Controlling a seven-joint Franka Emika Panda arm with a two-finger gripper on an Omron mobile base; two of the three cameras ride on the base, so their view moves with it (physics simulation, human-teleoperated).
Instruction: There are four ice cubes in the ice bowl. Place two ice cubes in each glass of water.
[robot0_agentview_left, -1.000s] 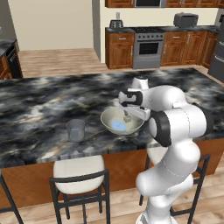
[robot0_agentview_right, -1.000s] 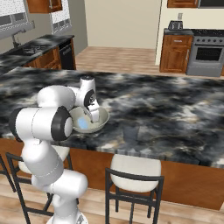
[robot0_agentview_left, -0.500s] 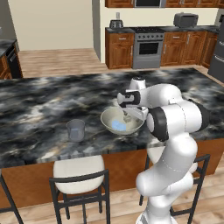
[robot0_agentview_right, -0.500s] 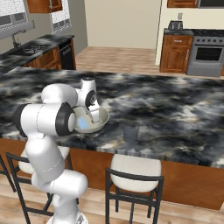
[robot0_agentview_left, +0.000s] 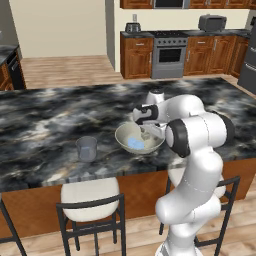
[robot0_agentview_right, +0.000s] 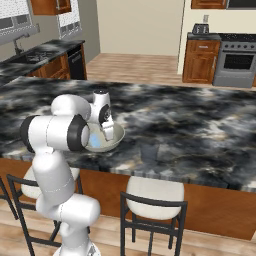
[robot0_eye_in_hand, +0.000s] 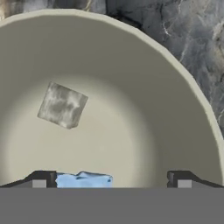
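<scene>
The ice bowl (robot0_agentview_left: 131, 131) (robot0_agentview_right: 118, 135) (robot0_eye_in_hand: 175, 100) sits on the dark marble island, in front of the arm. My gripper (robot0_agentview_left: 148, 134) (robot0_agentview_right: 108, 135) (robot0_eye_in_hand: 111, 181) points down into it, open, with its fingertips (robot0_eye_in_hand: 43, 180) wide apart just above the bowl's floor. A pale blue ice cube (robot0_eye_in_hand: 83, 180) (robot0_agentview_left: 133, 144) (robot0_agentview_right: 94, 142) lies between the tips, nearer the left one, and nothing is gripped. Another greyish translucent ice cube (robot0_eye_in_hand: 62, 105) lies farther off on the bowl's floor. One glass of water (robot0_agentview_left: 86, 148) stands left of the bowl. A second faint glass (robot0_agentview_right: 150, 152) stands to the bowl's right.
The island's front edge (robot0_agentview_left: 100, 175) runs close to the bowl and glass. Two stools (robot0_agentview_left: 90, 195) (robot0_agentview_right: 155, 192) stand below that edge. Bare marble (robot0_agentview_left: 50, 120) stretches behind and to the left of the bowl. Cabinets and a stove (robot0_agentview_left: 170, 50) line the far wall.
The hand has sunk a little deeper into the bowl and the elbow has shifted. The jaws have stayed wide open. Bowl and glass have not moved.
</scene>
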